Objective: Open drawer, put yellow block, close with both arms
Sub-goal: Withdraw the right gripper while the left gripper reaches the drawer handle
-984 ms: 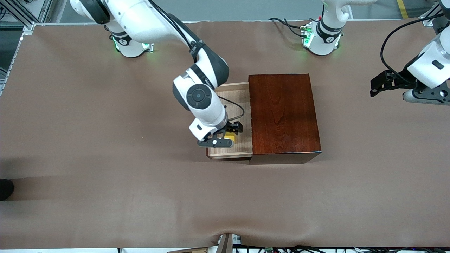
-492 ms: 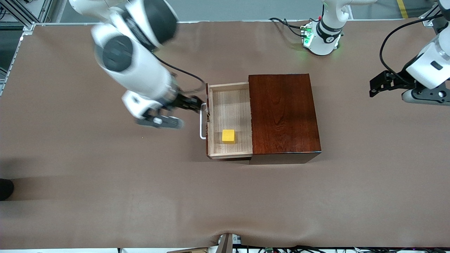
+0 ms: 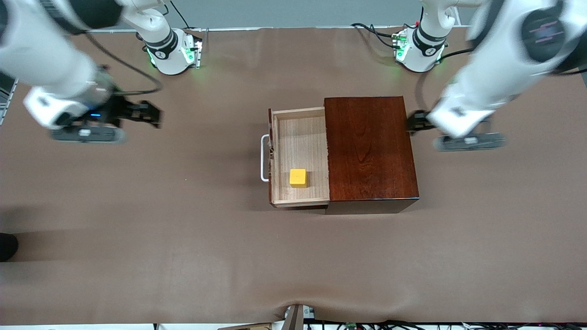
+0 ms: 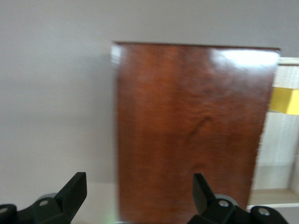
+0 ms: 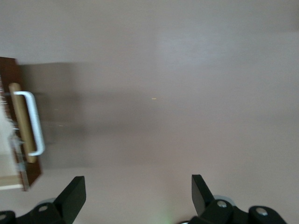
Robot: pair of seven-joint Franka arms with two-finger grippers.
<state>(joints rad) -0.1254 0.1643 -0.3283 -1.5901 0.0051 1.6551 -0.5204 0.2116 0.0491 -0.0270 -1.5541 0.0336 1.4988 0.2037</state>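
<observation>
The drawer (image 3: 299, 137) stands pulled out of the dark wooden box (image 3: 370, 146), its white handle (image 3: 263, 158) toward the right arm's end of the table. The yellow block (image 3: 298, 178) lies loose on the drawer floor, in the part nearer the front camera. My right gripper (image 3: 153, 114) hangs open and empty over bare table, well away from the handle (image 5: 32, 121). My left gripper (image 3: 412, 123) is open and empty just off the box's closed end. In the left wrist view the box top (image 4: 191, 130) and the block (image 4: 286, 100) show past the open left gripper (image 4: 139, 191).
Brown cloth covers the table (image 3: 183, 238). The arms' green-lit bases (image 3: 172, 55) stand along the edge farthest from the front camera, with cables beside the left arm's base (image 3: 419, 50).
My right gripper left the yellow block in the drawer and swung away toward its own end of the table. My left arm came in from the table's end to the box's closed end.
</observation>
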